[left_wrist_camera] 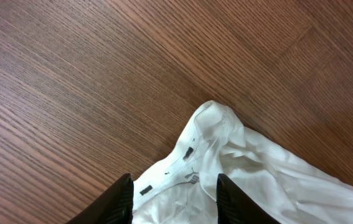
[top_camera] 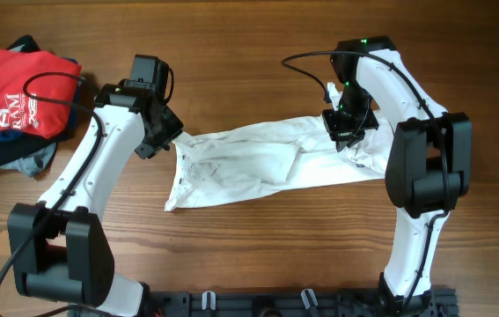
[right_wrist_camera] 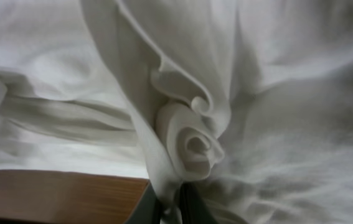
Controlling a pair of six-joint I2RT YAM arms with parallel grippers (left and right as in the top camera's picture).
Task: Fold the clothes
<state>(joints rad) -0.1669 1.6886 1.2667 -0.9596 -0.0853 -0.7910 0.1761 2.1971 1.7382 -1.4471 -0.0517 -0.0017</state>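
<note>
**Item 1, nearest you:** bare tabletop [top_camera: 258, 255] ahead of the arm bases.

**Item 2:** white T-shirt [top_camera: 249, 167], mid-tabletop, drawn into a long rumpled band between your two arms. The cotton is creased, and stitching and small label marks show near its left end. No lettering shows, so it is possibly inside out.

**Item 3:** right gripper [right_wrist_camera: 171, 208], at the band's right end. The jaws are clenched on a rolled fold of the T-shirt, a hold that probably serves to stretch that end.

**Item 4:** left gripper [left_wrist_camera: 173, 202], at the left end. The jaws stand apart, empty, above the cloth.

**Item 5, farthest:** red shirt [top_camera: 20, 92] on dark garments [top_camera: 3, 158], far-left corner, apart from your work.
</note>
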